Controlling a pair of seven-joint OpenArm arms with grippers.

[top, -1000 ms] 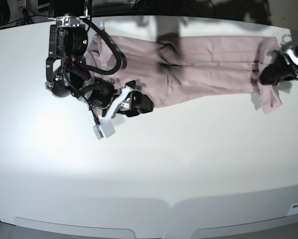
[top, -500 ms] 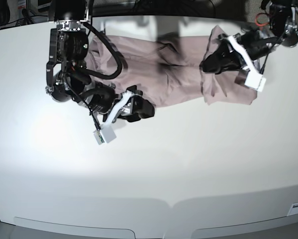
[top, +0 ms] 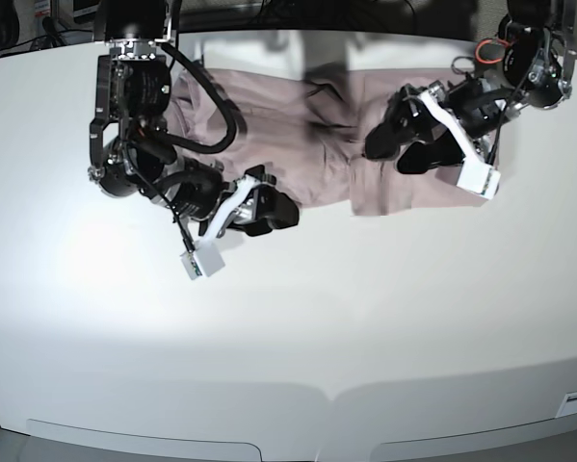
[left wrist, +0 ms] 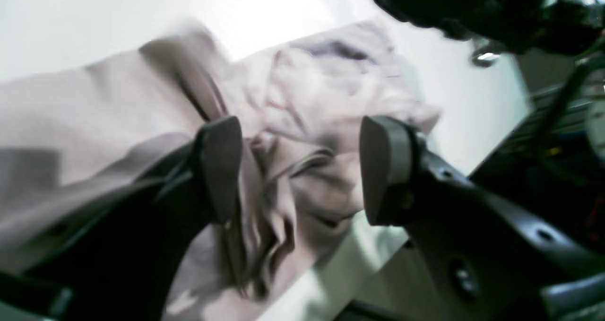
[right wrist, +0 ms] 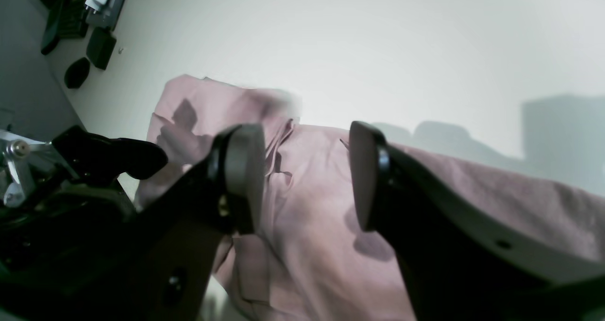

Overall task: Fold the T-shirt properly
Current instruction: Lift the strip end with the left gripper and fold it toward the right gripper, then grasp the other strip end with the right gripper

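The T-shirt point(top: 278, 144) is a dusty pink cloth stretched along the back of the white table point(top: 365, 318). Its right end lies doubled over toward the middle, ending in a straight edge near the left arm. My left gripper point(top: 391, 152) hovers over that doubled part with its jaws wide open. In the left wrist view the left gripper point(left wrist: 302, 169) holds nothing, and crumpled T-shirt point(left wrist: 307, 89) cloth shows below it. My right gripper point(top: 280, 204) stands open at the T-shirt's front edge, left of centre. The right gripper point(right wrist: 302, 177) is empty above the T-shirt point(right wrist: 307, 264).
The table's back edge runs just behind the shirt, with dark equipment beyond it. A thick black cable point(top: 225, 115) from the right arm loops over the shirt's left part. Small dark objects point(right wrist: 90, 42) sit past the table's edge in the right wrist view.
The left gripper carried the shirt's right end leftward over the body, then opened and let it go. The right arm has barely moved.
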